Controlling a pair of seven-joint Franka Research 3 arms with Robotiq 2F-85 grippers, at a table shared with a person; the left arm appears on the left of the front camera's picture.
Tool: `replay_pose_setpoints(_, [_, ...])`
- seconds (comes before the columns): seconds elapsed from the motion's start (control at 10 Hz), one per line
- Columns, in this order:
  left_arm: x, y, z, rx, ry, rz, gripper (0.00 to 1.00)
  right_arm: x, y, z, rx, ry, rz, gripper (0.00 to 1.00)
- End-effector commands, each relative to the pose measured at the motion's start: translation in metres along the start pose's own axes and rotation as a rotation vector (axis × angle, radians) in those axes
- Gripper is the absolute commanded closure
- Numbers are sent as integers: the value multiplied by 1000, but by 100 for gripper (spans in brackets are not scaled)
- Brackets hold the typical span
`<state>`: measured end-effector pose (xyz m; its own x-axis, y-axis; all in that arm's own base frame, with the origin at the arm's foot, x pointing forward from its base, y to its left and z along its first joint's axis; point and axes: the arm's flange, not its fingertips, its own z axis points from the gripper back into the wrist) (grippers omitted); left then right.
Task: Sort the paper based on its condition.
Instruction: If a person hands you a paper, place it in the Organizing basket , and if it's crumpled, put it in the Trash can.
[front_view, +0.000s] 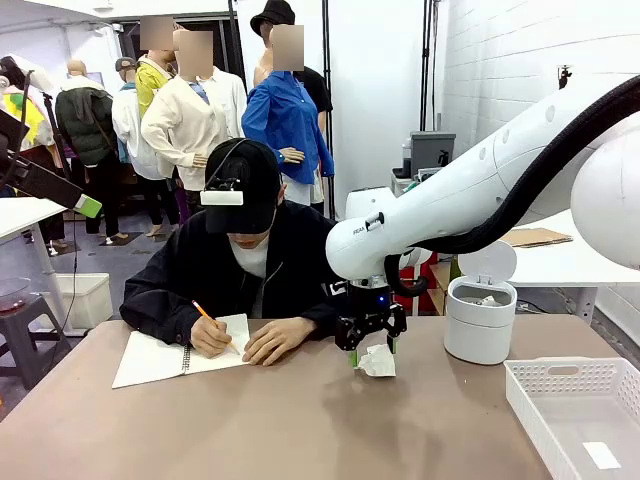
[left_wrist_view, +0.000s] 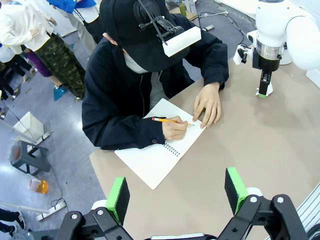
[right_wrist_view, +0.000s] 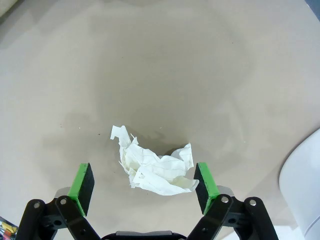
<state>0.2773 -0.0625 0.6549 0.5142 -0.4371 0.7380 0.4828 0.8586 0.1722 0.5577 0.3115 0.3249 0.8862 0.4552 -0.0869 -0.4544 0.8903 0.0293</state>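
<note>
My right gripper (right_wrist_view: 144, 181) spread wide astride the wad (right_wrist_view: 156, 172) on the table (right_wrist_view: 175, 65), front view adds a bin (front_view: 480, 322) at the wad's 2 o'clock, left wrist view shows my left gripper (left_wrist_view: 177, 192) also spread, holding nothing, notebook (left_wrist_view: 165, 150) at 12 o'clock.

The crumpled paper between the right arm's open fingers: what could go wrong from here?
1. The crumpled paper is loose and lumpy, with a flap sticking out; the right fingers may pinch only an edge and drop it.
2. The person's hand rests on the table nearby, so a wide swing might reach it.
</note>
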Motion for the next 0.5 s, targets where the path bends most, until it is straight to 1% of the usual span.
replay_pose_setpoints(0.0, [-2,0,1,-5,5,3,0,0,-1,2,0,-11,-3,0])
replay_pose_setpoints(0.4, [-2,0,1,-5,5,3,0,0,-1,2,0,-11,-3,0])
